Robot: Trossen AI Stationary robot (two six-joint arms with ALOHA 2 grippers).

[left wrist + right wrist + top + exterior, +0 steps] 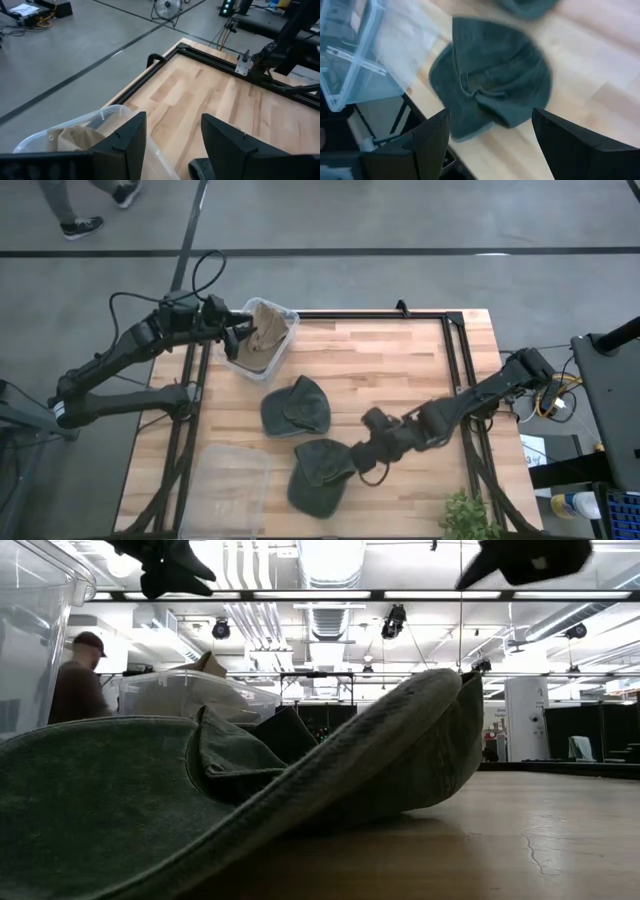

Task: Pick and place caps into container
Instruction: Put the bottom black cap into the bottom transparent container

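Note:
A tan cap (265, 330) lies inside a clear container (283, 345) at the table's far left. In the left wrist view the tan cap (75, 140) shows in the container (100, 116). My left gripper (243, 335) (173, 120) hangs open over the container's left rim. Two dark olive caps lie flat on the wood, one in the middle (295, 408) and one nearer the near edge (318, 475) (490, 85). My right gripper (358, 455) (491, 114) is open just right of the nearer cap, above it. That cap fills the low view (300, 790).
A second clear bin or lid (230, 485) (350, 55) sits at the table's near left corner. A small green plant (468, 518) stands at the near right edge. Bare wood (380, 360) stretches across the far middle. A black frame rail (455, 370) runs along the right side.

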